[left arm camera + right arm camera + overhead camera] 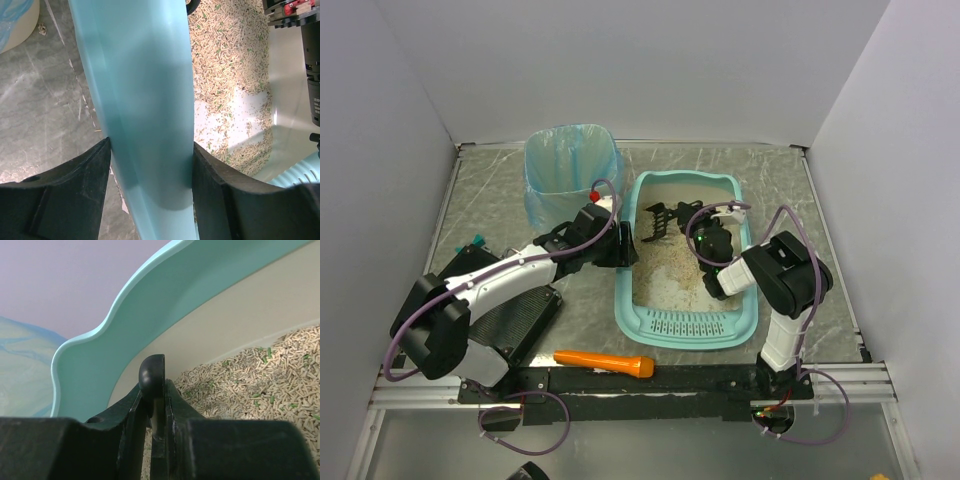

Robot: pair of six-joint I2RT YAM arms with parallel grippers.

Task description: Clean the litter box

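Teal litter box [685, 325] | left jaws clamp its wall | right jaws pinch black scoop [658, 222] handle

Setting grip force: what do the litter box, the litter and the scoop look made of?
Litter box: moulded plastic by the look, smooth teal, soft sheen, rounded rim and slotted lip.
Litter: matte beige pellets with a few green ones; pressed plant fibre perhaps, cannot tell.
Scoop: black, slightly glossy on its rounded handle end, probably plastic.

Left arm [500, 272] and right arm [785, 335] — white shells, black joints, looping purple cables [392, 350], black fingers [60, 200]
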